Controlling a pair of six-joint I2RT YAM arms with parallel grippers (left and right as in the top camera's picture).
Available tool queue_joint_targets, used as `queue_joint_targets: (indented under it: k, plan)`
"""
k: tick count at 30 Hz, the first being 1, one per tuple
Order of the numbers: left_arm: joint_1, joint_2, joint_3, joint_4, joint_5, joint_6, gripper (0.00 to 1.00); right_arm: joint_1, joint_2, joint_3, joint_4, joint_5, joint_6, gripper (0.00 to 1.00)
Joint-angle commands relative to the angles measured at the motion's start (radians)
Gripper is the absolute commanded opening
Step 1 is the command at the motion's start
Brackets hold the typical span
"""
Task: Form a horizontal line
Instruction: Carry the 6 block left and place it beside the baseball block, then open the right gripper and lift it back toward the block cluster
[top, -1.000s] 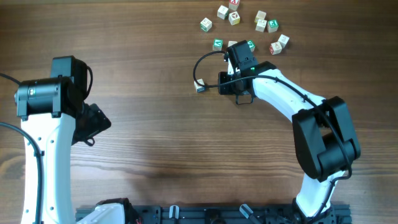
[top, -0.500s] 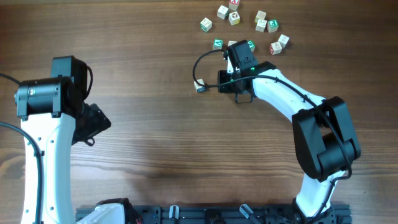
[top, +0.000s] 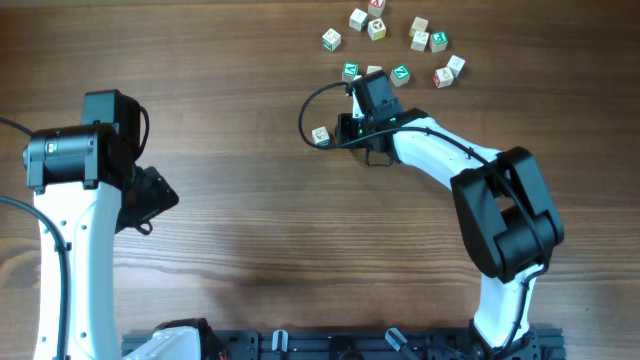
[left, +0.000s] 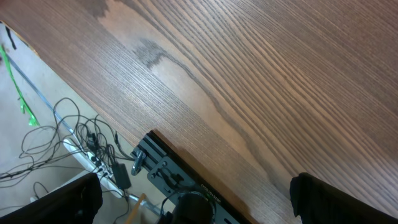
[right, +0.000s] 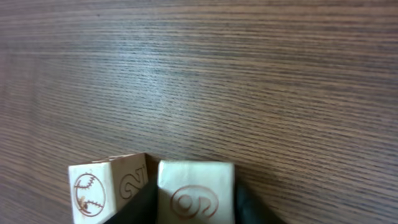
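Note:
In the right wrist view a whitish cube (right: 196, 186) with a brown 9-like mark rests on the wood between my right gripper's (right: 196, 202) dark fingers (right: 249, 208). They have loosened and stand slightly wider than the cube. Just left of it stands a second cube (right: 90, 190) with a baseball drawing, so the two make a short horizontal line with one finger between them. Overhead, the right gripper (top: 338, 130) covers one cube and the other cube (top: 320, 135) shows at its left. My left gripper (top: 155, 208) hangs wide open over bare wood at the far left, empty (left: 202, 202).
Several loose letter cubes (top: 421, 40) lie scattered at the table's far side. Two green-faced ones (top: 400, 73) (top: 350, 71) sit close behind the right wrist. The left wrist view shows the table's front edge (left: 205, 149), a black rail (left: 168, 168) and cables (left: 62, 143) on the floor.
The right arm swung left and slightly away, bringing its gripper up beside the lone cube and uncovering a green-faced cube behind it. The left arm stayed still.

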Motion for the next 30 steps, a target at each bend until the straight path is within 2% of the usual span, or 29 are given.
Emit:
queue_joint_targets:
  k: [1,6,18,26,30]
  plan:
    - [0.005,-0.016,-0.005,0.000,-0.013,-0.003,1.00,0.006,0.038,-0.003,-0.005,0.016,-0.002,0.48]
    - [0.005,-0.016,-0.005,0.000,-0.013,-0.003,1.00,0.006,0.036,0.014,-0.022,0.016,0.000,0.57]
    - [0.005,-0.016,-0.005,0.000,-0.013,-0.003,1.00,0.006,-0.059,0.131,-0.246,0.133,0.001,0.59]
    - [0.005,-0.016,-0.005,0.000,-0.013,-0.003,1.00,0.006,-0.212,0.140,-0.300,0.161,0.000,0.60]
    - [0.005,-0.016,-0.005,0.000,-0.013,-0.003,1.00,0.006,-0.284,0.140,-0.306,0.170,0.000,0.63]
